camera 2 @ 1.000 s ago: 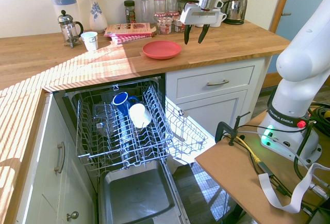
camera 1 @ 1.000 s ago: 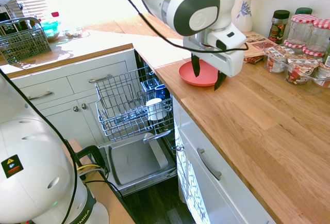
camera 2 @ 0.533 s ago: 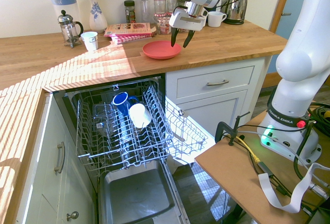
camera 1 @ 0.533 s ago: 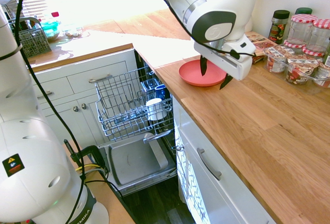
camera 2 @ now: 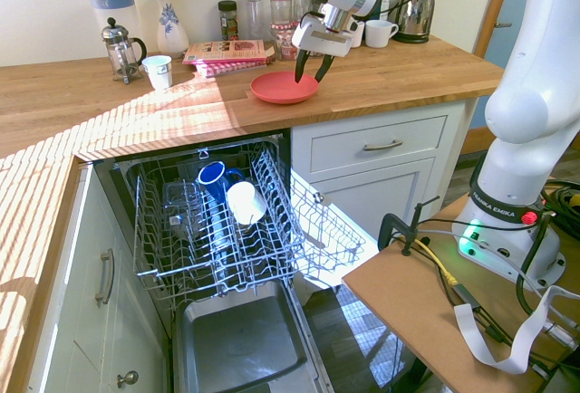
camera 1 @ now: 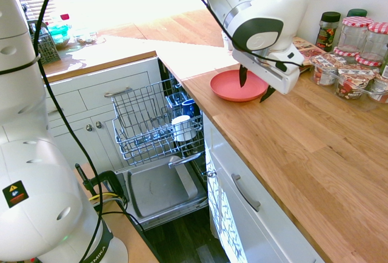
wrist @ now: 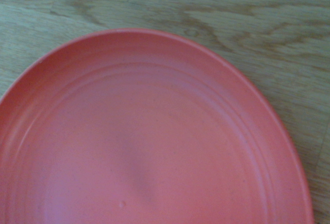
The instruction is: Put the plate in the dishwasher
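The coral-red plate point(camera 1: 233, 85) point(camera 2: 283, 87) lies flat on the wooden counter, above the dishwasher. It fills most of the wrist view point(wrist: 149, 141). My gripper point(camera 1: 255, 88) point(camera 2: 309, 69) hangs open over the plate's rim, one finger above the plate and the other past its edge, holding nothing. Below the counter the dishwasher point(camera 2: 213, 230) point(camera 1: 151, 126) stands open with its door down and its wire rack pulled out; a blue cup and a white cup sit in the rack.
Jars point(camera 1: 354, 51) and a packet line the counter's back, with a vase point(camera 2: 170, 14), a French press point(camera 2: 120, 49), a white cup point(camera 2: 159, 71) and a kettle point(camera 2: 415, 11). A small wire basket point(camera 1: 45, 42) sits on the far counter.
The gripper has swung from beside the plate to over its rim and come lower. Its fingers stand slightly closer together. The plate has not moved.
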Controlling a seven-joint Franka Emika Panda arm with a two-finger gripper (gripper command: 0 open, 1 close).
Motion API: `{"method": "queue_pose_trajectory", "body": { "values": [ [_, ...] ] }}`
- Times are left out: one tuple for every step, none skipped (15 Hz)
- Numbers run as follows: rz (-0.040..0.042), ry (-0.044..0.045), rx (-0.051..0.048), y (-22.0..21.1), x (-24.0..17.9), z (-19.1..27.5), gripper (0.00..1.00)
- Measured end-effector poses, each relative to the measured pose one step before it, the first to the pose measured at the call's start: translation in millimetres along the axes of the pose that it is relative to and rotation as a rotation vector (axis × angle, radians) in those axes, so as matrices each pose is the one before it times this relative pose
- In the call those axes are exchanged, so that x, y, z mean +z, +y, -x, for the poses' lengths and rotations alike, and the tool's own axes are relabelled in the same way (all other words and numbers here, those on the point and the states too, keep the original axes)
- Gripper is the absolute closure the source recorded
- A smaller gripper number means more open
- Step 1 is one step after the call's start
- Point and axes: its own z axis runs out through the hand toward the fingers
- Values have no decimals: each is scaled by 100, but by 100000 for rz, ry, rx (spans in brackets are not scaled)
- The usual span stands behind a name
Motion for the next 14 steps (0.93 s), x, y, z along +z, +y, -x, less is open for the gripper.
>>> {"method": "queue_pose_trajectory", "body": {
  "values": [
    [76, -559, 27, -45, 183, -46, 100],
    [159, -413, -32, 15, 188, -52, 100],
    [186, -328, -16, 38, 165, -28, 100],
    [148, -270, 47, 49, 136, -6, 100],
    [150, -251, 53, 41, 139, 0, 100],
    [90, -108, 30, 28, 77, -8, 100],
    [87, -127, 53, 24, 72, -9, 100],
    [69, -181, 60, 10, 87, 0, 100],
    [48, -211, 47, -11, 93, -3, 100],
    [-41, -149, 48, -40, 74, -46, 100],
    [-17, -124, 19, -56, 99, -44, 100],
    [24, -90, -50, -59, 90, -22, 100],
    [-269, 26, -99, -147, -37, 20, 100],
    [-333, -12, -222, -229, -47, 74, 100]
  ]
}}
